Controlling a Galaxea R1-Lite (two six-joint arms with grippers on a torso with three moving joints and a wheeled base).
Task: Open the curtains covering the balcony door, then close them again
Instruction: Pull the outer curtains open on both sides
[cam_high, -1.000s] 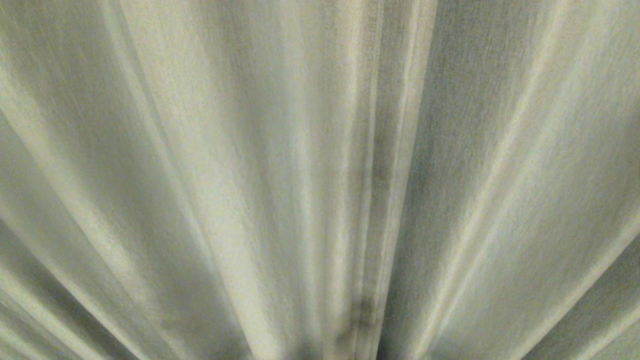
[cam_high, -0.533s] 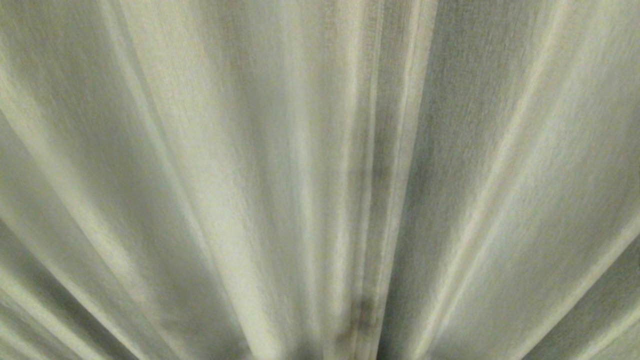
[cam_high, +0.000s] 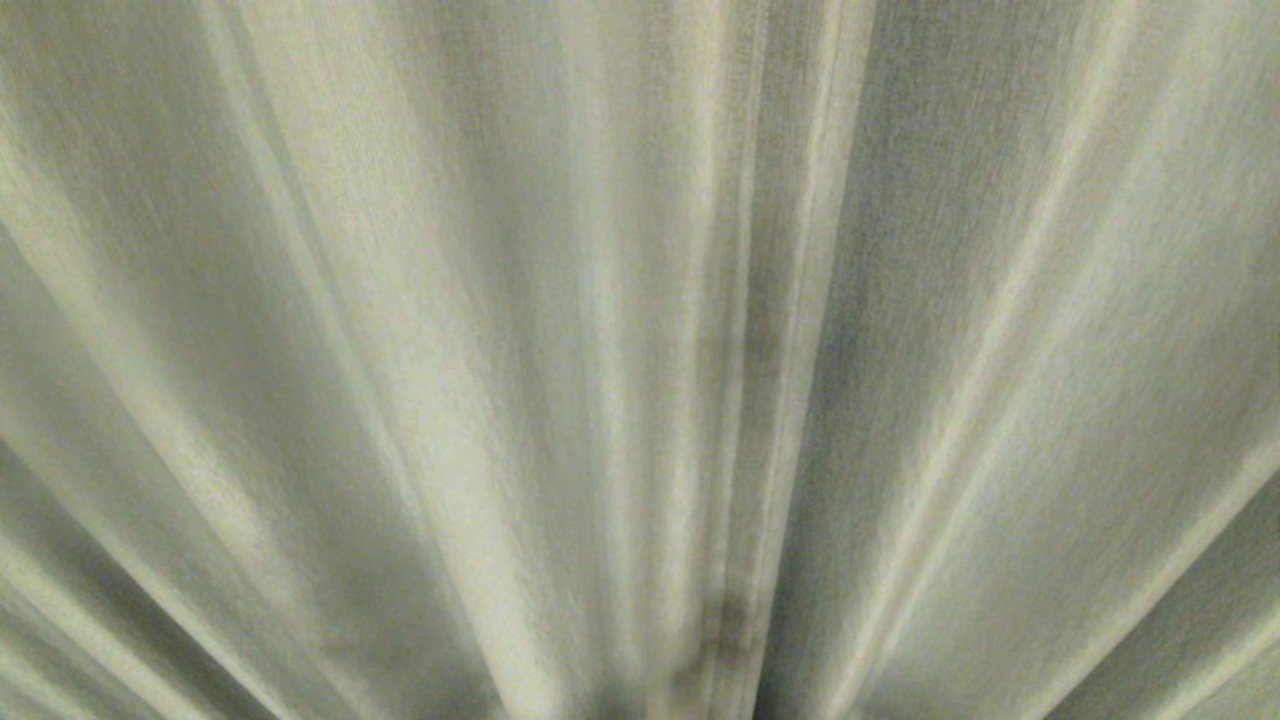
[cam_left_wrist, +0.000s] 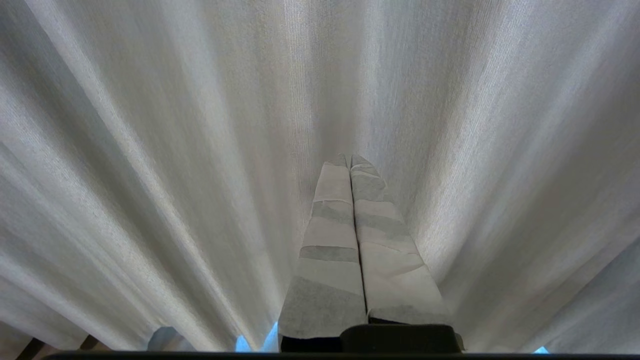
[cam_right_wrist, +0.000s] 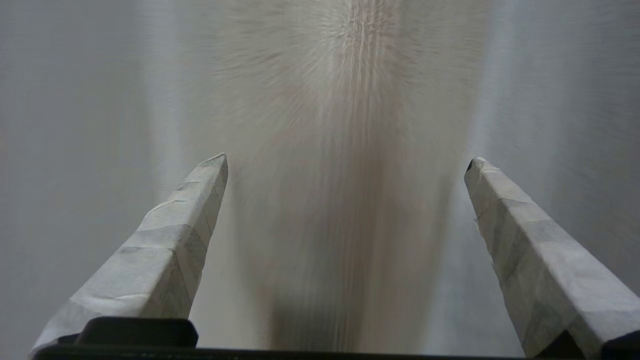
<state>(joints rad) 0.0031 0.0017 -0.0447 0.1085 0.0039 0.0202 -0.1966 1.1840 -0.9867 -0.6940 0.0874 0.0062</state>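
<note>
Head view: curtains (cam_high: 640, 300) filled the whole frame, pale pleats fanning out from bottom centre. Two hemmed edges met in a vertical seam (cam_high: 745, 400) just right of centre, so the drapes were shut. No arm in shot, and no door visible behind the fabric.

Left wrist view: left end effector (cam_left_wrist: 351, 162) sat bottom centre, pointing up the frame at the fabric, its taped fingers (cam_left_wrist: 330, 240) pressed together w/ nothing between them. Tips looked close to or touching a pleat; couldn't tell which. Arm seemed parked.

Right wrist view: right end effector (cam_right_wrist: 345, 162) was spread wide, one finger lower left, the other lower right, w/ nothing held. A fold of curtain lay between and beyond the fingers, blurred, so contact couldn't be judged. Pose looked like a reach straight into the cloth.

Risks, as I judged them: the open fingers were lined up on a fold, but whether that was the hemmed edge I couldn't tell. Closing on mid-panel fabric would prob. bunch the cloth instead of sliding the drape aside. Thick weave could also slip out of a shallow pinch, and pushing too deep could hit the unseen door.
</note>
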